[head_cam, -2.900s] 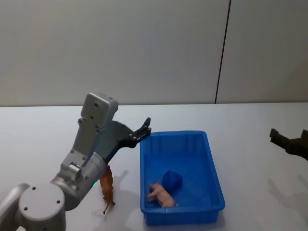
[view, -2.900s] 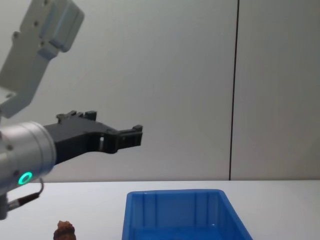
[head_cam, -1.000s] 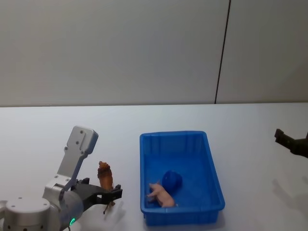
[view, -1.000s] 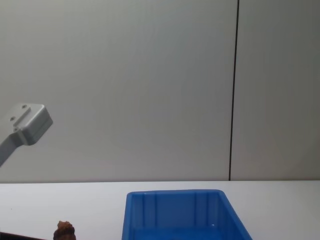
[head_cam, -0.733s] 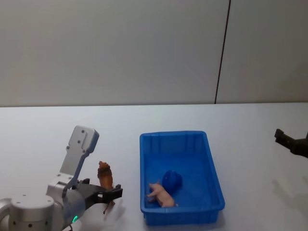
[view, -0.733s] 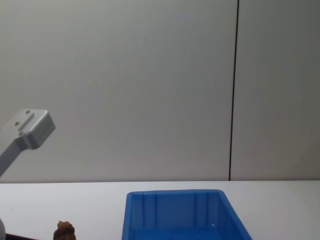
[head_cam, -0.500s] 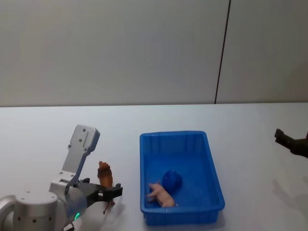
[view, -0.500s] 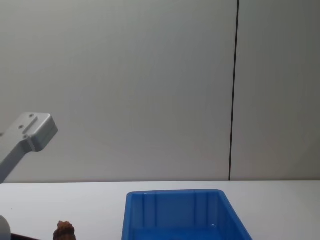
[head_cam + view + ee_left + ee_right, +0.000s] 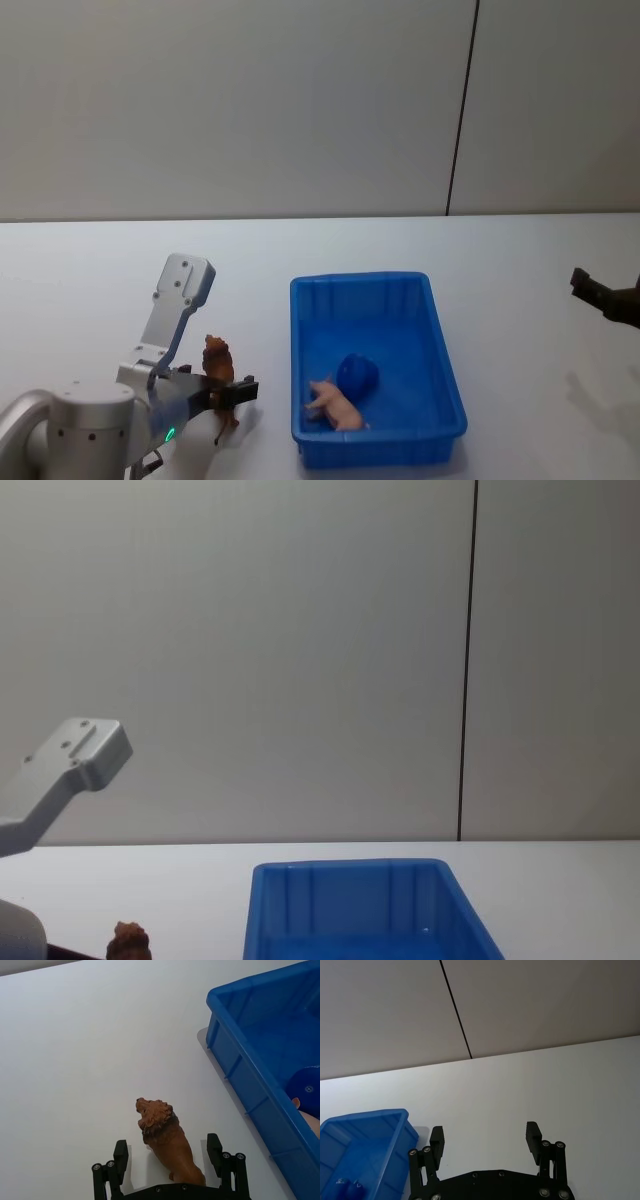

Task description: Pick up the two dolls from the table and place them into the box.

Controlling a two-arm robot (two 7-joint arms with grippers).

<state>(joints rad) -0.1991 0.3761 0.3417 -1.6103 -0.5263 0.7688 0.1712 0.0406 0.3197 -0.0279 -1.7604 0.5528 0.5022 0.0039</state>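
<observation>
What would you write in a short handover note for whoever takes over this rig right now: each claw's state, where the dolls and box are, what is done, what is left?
Left claw: open, low at the table, fingers either side of the lion, not closed on it.
Right claw: open, idle over the table to the right of the box.
Pig: lying in the box beside a blue item.
Done: pig is in.
Left: close on the lion, which stands on the table left of the box, lift it, drop it in.

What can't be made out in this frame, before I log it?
- Brown lion doll: its hind end is hidden behind the left gripper in the left wrist view, so finger contact is unclear.
- Pink doll in the box: the chest view's bottom edge cuts it off.
- Dark blue thing beside it: too indistinct to identify.
</observation>
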